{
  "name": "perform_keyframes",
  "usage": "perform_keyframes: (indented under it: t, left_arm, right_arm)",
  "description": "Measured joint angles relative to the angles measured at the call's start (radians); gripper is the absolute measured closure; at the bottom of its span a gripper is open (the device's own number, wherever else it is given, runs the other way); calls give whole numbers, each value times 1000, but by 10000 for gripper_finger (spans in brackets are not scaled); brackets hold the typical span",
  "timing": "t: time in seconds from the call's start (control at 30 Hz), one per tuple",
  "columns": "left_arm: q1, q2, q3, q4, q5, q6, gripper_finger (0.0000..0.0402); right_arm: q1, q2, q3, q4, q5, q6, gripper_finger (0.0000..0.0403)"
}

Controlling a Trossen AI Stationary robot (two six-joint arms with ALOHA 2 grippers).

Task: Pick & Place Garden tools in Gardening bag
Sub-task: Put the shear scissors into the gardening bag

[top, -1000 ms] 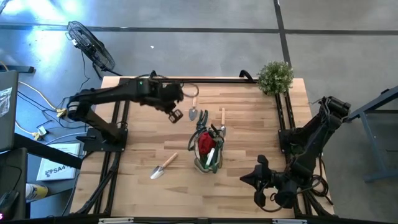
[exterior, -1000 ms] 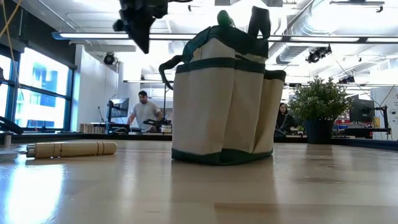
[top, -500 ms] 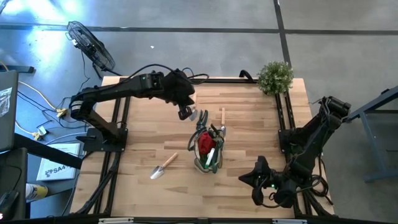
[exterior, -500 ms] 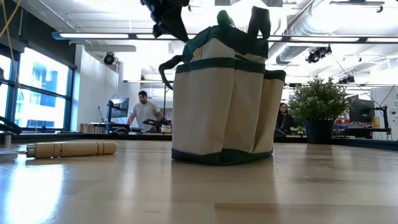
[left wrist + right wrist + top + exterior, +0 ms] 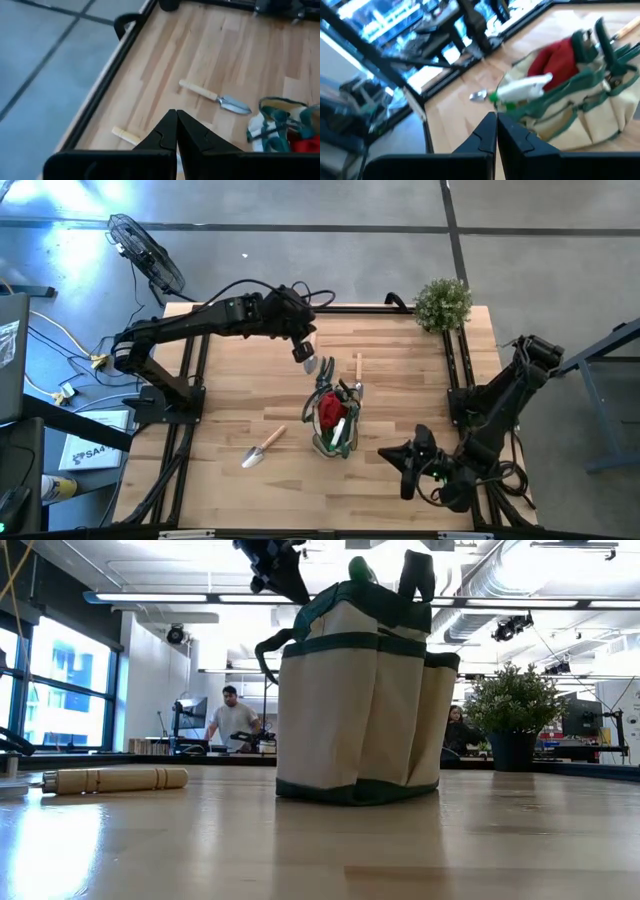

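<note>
The gardening bag [image 5: 335, 423] stands on its base at mid-table. A red piece [image 5: 554, 61], a green-and-white spray bottle [image 5: 521, 90] and dark handles stick out of it. One trowel [image 5: 262, 447] lies flat on the table, near and left of the bag. A second trowel [image 5: 215, 97] and the handle of a third trowel [image 5: 124, 134] lie on the bag's far side. My left gripper [image 5: 305, 352] hangs shut above those two, holding nothing. My right gripper [image 5: 390, 455] is shut near the table's right front, pointing at the bag.
A bushy green plant [image 5: 442, 302] stands at the far right corner. Black frame rails [image 5: 455, 370] run along the table's edges. In the low view, people show in the room behind the table. Bare wood lies left of and in front of the bag.
My left gripper has moved up and toward the table's right, over the trowels on the bag's far side. It has rolled and tipped up from pointing steeply down. My right gripper has turned at the wrist toward the bag. Both stay shut. No tool has moved.
</note>
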Motion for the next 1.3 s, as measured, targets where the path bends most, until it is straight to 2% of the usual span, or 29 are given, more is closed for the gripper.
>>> perform_keyframes:
  t: [0.17,0.33,0.5,0.73,0.83,0.93,1.07,1.17,1.3]
  left_arm:
    - [0,19,0,-21,-14,-63,401]
    - [0,72,-1,-48,-113,35,374]
    - [0,108,-1,-16,-234,64,314]
    - [0,129,-2,1,-343,62,217]
    - [0,137,-1,8,-346,6,192]
    - [-1,141,-1,-10,-340,-172,176]
    - [0,144,-1,-45,-240,-362,171]
    - [-1,163,-1,-75,-146,-404,171]
    - [-2,216,-1,-123,-89,-406,171]
  right_arm:
    - [-43,12,0,42,16,-2,400]
    - [-95,47,0,62,-22,2,400]
    - [-148,81,0,102,-89,2,400]
    - [-182,92,0,125,-156,-4,400]
    - [-182,92,0,130,-158,-18,400]
    - [-180,92,0,135,-175,-18,400]
    - [-180,92,0,162,-176,-20,400]
    - [-179,92,0,173,-176,-20,400]
    - [-179,92,0,175,-176,-24,400]
